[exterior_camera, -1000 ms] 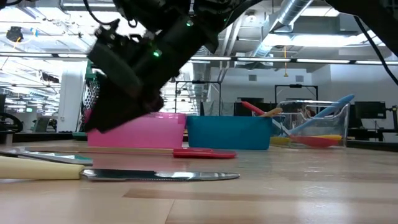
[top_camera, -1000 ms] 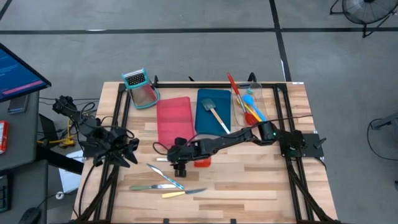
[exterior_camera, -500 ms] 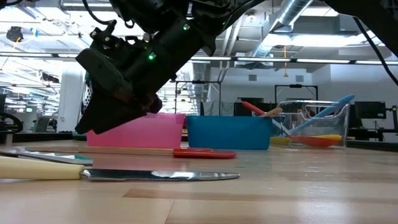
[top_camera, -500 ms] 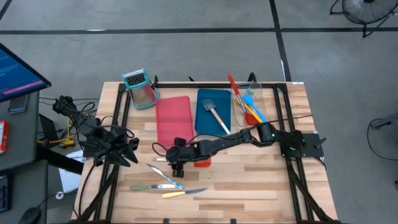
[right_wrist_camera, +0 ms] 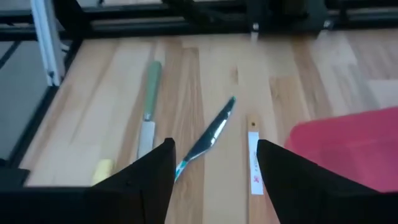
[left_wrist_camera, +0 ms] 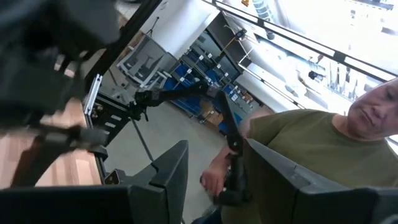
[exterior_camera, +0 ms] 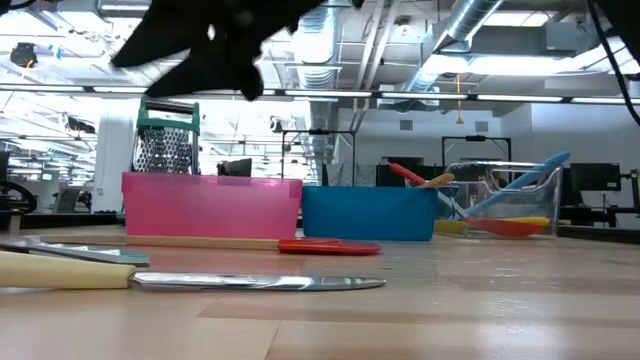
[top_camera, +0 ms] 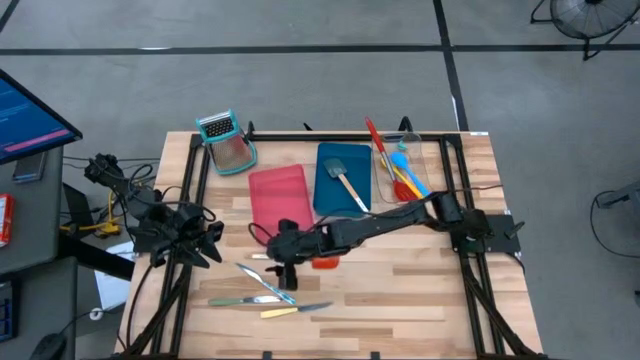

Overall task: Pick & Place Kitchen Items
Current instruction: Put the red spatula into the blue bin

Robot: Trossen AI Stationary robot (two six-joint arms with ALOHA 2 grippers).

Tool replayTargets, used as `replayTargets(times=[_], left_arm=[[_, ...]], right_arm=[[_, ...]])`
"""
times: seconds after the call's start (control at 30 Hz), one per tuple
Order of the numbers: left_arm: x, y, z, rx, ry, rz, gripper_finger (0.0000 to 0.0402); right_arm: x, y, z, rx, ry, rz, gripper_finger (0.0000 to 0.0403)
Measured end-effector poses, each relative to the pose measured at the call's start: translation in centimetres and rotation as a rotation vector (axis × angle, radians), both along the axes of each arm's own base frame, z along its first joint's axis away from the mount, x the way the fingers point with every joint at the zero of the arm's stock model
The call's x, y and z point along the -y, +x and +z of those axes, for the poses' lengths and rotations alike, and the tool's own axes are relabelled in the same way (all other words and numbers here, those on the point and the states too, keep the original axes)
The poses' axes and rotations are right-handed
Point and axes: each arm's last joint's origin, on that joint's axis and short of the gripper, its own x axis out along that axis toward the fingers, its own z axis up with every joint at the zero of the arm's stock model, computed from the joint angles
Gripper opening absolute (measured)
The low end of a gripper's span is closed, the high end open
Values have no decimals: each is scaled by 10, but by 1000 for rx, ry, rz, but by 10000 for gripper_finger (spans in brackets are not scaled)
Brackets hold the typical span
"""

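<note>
Wooden worktop (top_camera: 400, 290) below me; my right pincer (top_camera: 287, 262) hangs wide and empty well above the knives (top_camera: 265, 290) near the pink tray (top_camera: 278, 195). Left pincer (top_camera: 205, 240) parked at the worktop's edge, fingers apart.

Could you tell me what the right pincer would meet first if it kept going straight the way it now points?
Probably the blue-handled knife: in the right wrist view it lies on the table between the open fingers of the right pincer, with the green-handled knife off to one side. Depth is unclear.
</note>
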Motion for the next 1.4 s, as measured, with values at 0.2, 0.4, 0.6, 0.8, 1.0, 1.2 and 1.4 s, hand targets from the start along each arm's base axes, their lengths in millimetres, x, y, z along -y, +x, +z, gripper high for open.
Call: replayTargets(times=[0.2,0.4,0.6,0.8,1.0,1.2,1.4], left_arm=[[0,0,0,1,0,0,140],[0,0,0,1,0,0,140],[-1,0,0,16,21,31,140],[-1,1,0,22,33,61,140],[-2,1,0,23,36,76,140],[-1,8,-7,-74,35,183,140],[7,25,-41,-404,107,310,140]], right_arm=[[-13,-41,37,-154,-27,27,202],[-29,-89,30,-315,-38,0,190],[-42,-129,-7,-519,-375,39,194],[-45,-126,-17,-525,-508,115,243],[-42,-119,-39,-584,-532,113,299],[-48,-122,-44,-613,-429,-1,322],[-38,-138,-3,-577,-262,-199,313]])
